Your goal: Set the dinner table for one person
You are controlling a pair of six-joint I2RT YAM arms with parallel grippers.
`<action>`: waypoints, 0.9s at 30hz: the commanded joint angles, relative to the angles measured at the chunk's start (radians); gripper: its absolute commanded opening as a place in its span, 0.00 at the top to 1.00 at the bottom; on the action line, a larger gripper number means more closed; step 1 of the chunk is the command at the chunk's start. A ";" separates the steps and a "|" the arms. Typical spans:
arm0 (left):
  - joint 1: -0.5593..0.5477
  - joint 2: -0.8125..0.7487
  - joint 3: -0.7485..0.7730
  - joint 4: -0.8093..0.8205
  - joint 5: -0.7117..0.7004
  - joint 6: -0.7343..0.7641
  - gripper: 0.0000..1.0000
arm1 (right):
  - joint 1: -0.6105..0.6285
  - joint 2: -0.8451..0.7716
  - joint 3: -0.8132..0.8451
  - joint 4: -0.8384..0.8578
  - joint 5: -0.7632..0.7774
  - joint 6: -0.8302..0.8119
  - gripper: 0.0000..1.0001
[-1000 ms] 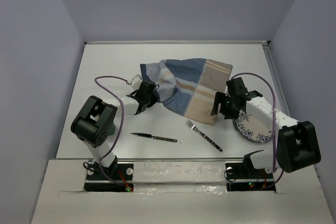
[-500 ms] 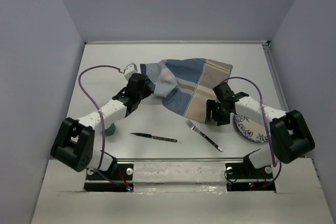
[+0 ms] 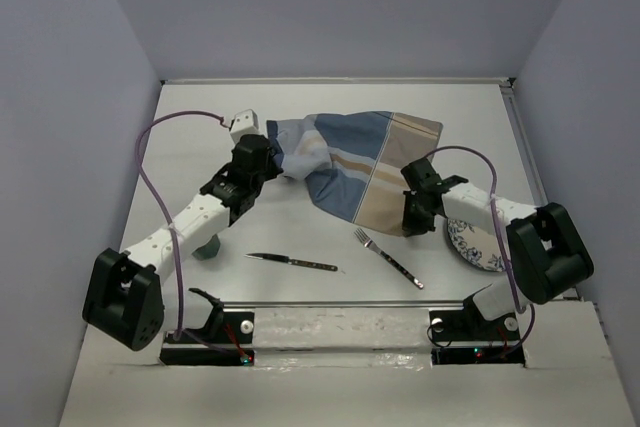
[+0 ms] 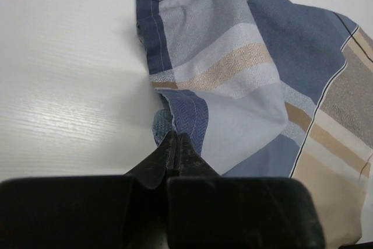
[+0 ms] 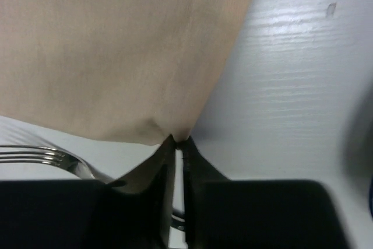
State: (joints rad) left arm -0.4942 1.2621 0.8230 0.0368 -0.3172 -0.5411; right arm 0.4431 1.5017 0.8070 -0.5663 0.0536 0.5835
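Observation:
The blue-and-tan plaid cloth mat [image 3: 355, 162] lies rumpled on the dinner table [image 3: 200, 127]. My left gripper [image 3: 266, 163] is shut on the mat's bunched left edge. In the left wrist view its tips [image 4: 176, 139] pinch a blue fold of the cloth [image 4: 245, 86]. My right gripper [image 3: 412, 217] is shut on the mat's near right tan corner. The right wrist view shows that corner [image 5: 116, 45] caught between the closed tips [image 5: 179, 140]. A knife [image 3: 292, 262] and a fork [image 3: 388, 258] lie near the front edge.
A blue-patterned plate [image 3: 478, 245] sits at the right, partly under my right arm. A small teal object [image 3: 208, 248] shows beneath my left forearm. Fork tines [image 5: 35, 155] lie just left of my right fingers. Grey walls close the table's sides and back.
My right gripper slid in to the mat's near right corner and shut on it. My left arm stretched out, carrying the mat's left edge farther back and left.

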 commanded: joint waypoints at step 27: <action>0.317 0.018 0.822 -0.035 0.087 0.102 1.00 | -0.156 -0.039 1.136 -0.026 0.315 -0.412 1.00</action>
State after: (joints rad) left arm -0.2493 1.2087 1.5265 -0.0200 -0.3122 -0.4519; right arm 0.3885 1.3693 1.8820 -0.6785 0.4076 0.2371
